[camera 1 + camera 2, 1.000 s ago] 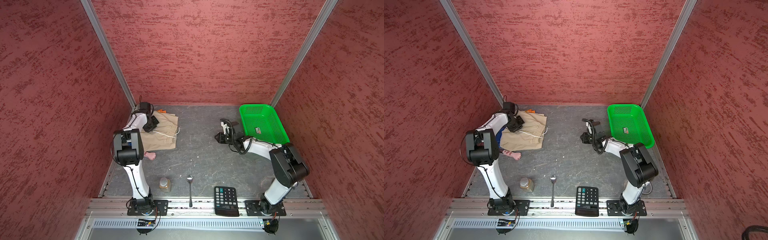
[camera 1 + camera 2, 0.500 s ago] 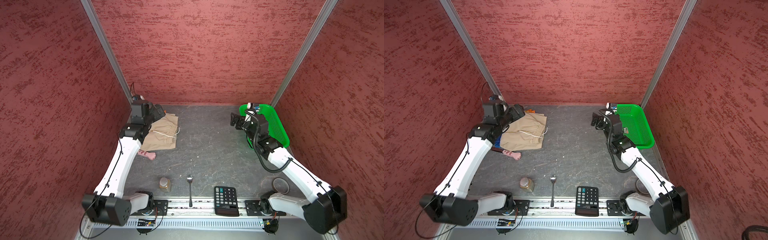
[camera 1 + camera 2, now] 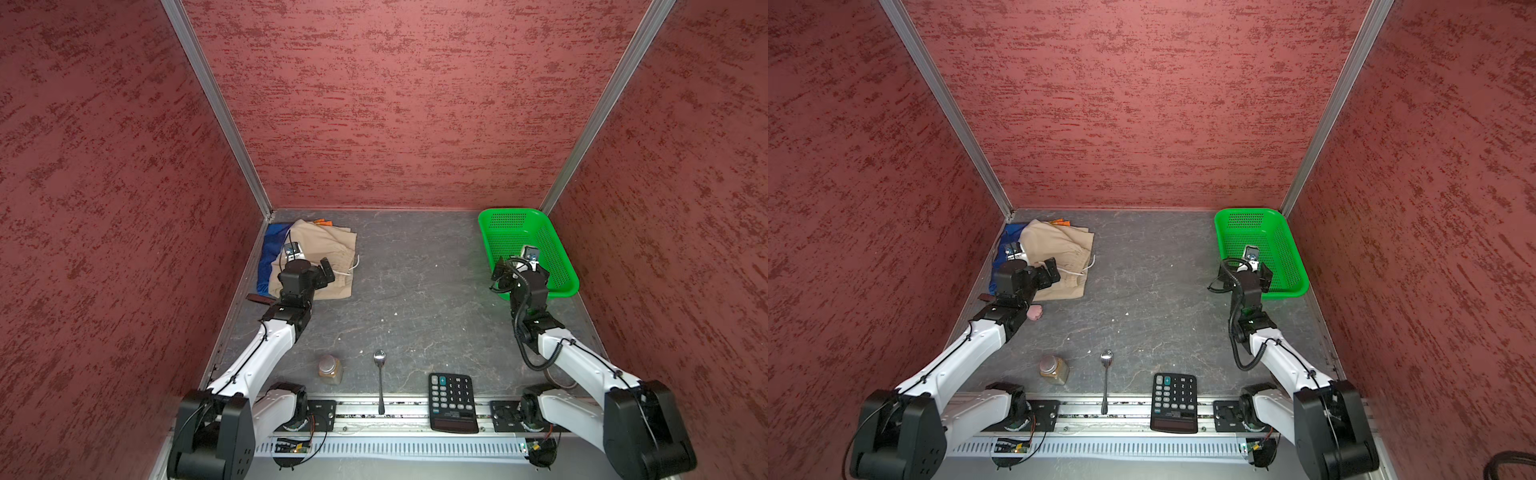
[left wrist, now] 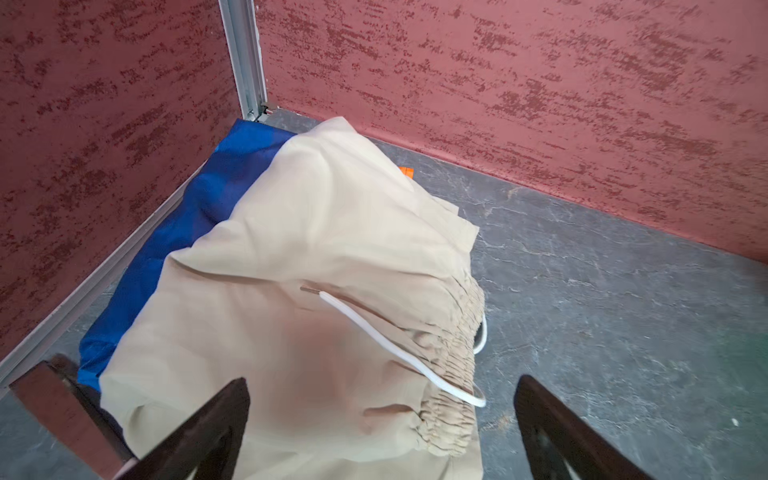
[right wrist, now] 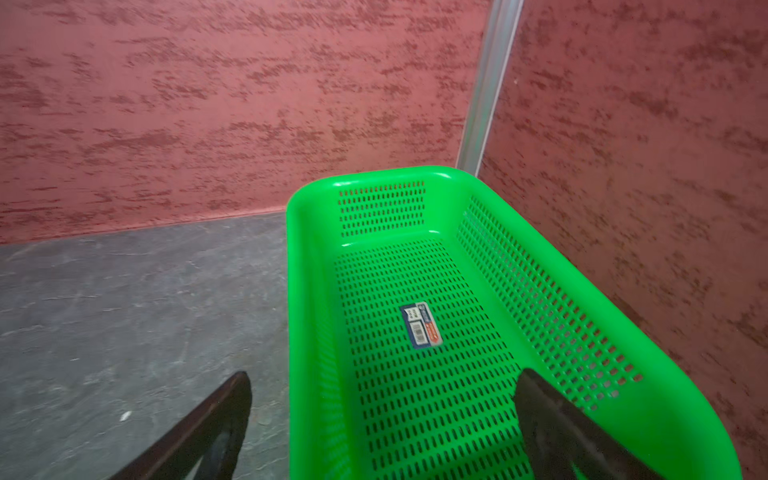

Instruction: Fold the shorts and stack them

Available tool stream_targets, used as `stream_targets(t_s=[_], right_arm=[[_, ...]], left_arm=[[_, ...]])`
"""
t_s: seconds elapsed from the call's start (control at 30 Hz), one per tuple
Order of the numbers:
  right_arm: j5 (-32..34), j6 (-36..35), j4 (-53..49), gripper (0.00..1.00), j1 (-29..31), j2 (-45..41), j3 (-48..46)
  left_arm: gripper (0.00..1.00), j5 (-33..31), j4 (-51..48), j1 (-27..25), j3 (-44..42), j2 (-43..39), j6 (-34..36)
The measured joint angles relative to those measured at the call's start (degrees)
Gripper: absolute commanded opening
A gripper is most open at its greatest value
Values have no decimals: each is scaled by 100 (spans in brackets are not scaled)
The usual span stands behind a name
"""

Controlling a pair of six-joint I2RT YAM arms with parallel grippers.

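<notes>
Left gripper (image 4: 381, 388) spread, lifted off beige shorts (image 4: 324, 232), right gripper (image 5: 382, 384) spread, now over green basket (image 5: 300, 291) rim

Two high eyes look down on my whole table (image 3: 415, 299), seeing nearly the same. Left wrist eye — close over beige shorts (image 4: 316, 232); right — close over green basket (image 5: 307, 332).

This is a lab robot test cell. 3 red textured walls (image 3: 395, 104) on aluminium posts (image 3: 217, 108) box in a grey tabletop (image 3: 415, 291). The left arm (image 3: 266, 349) and right arm (image 3: 582, 365) are bolted to a front rail (image 3: 357, 415).
</notes>
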Motion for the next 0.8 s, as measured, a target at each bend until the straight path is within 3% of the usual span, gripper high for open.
stream_targets(t_s=[0.17,0.53,0.67,0.8], right_arm=[[-352,192,529,99,-568,785,-404],[-905,197,1860,99,-1102,2157,162],[-1353,111,2599,99,-1180,2170,-197],[-1694,4,4146,99,-1226,2238,-1054]], left_arm=[[100,-236,363,2,-92,570,205],[100,-651,1886,70,-424,1637,782],[99,-400,2190,256,-452,1698,966],[100,476,3038,885,-756,1694,990]])
